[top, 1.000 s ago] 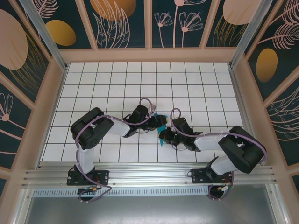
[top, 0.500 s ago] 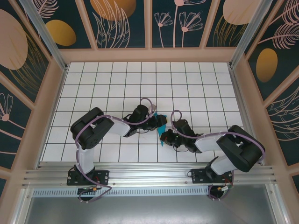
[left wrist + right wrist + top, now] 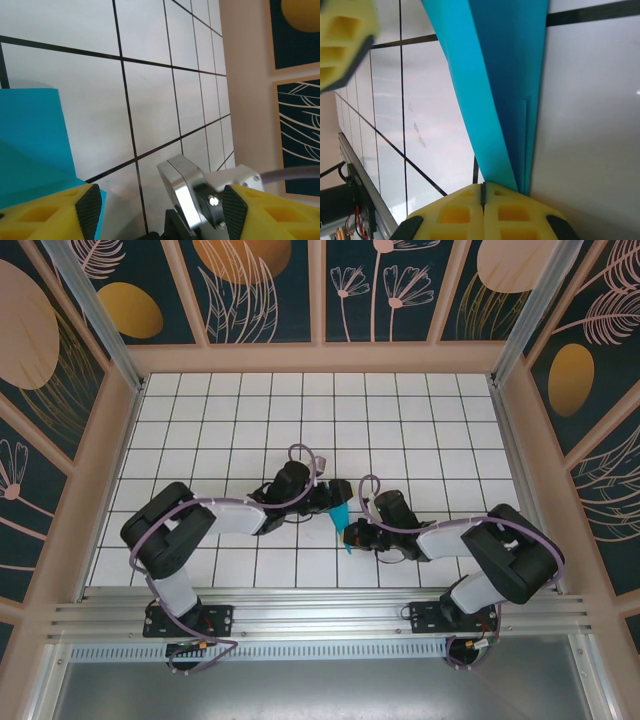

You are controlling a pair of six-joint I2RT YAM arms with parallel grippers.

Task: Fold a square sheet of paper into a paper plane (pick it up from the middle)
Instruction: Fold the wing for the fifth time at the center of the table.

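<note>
**Pinching folded paper where two arms meet over the tiled tabletop**

From above, the left arm [image 3: 215, 515] rises from its base at the near edge, doubles back at a dark joint on the left, then runs its white forearm rightward and low over the white gridded tabletop [image 3: 400, 420]. A purple cable loops over its wrist. The left fingers [image 3: 328, 502] end near the middle of the near half of the tabletop.

The right arm [image 3: 470, 535] mirrors that pose. It folds at a bulky dark joint on the right and sends its forearm leftward, close to the surface, with its own cable arching above the wrist. The right fingers [image 3: 350, 535] sit just beside the left ones, slightly nearer the bases.

Between the two lies the teal-blue paper [image 3: 340, 518], folded into a slim pointed shape.

In the right wrist view, the yellow right fingers [image 3: 482, 210] are pressed together, with no gap, on one end of the paper [image 3: 505, 75]. The paper runs away from them as a long layered strip over the tiles. One yellow finger of the left arm shows blurred at the upper left corner.

In the left wrist view, the yellow left fingers [image 3: 45, 220] stand well apart, gripping nothing. The paper [image 3: 30, 140] lies against the left-hand finger, and the right arm's metal wrist part [image 3: 187, 192] shows in the gap between them.
</note>
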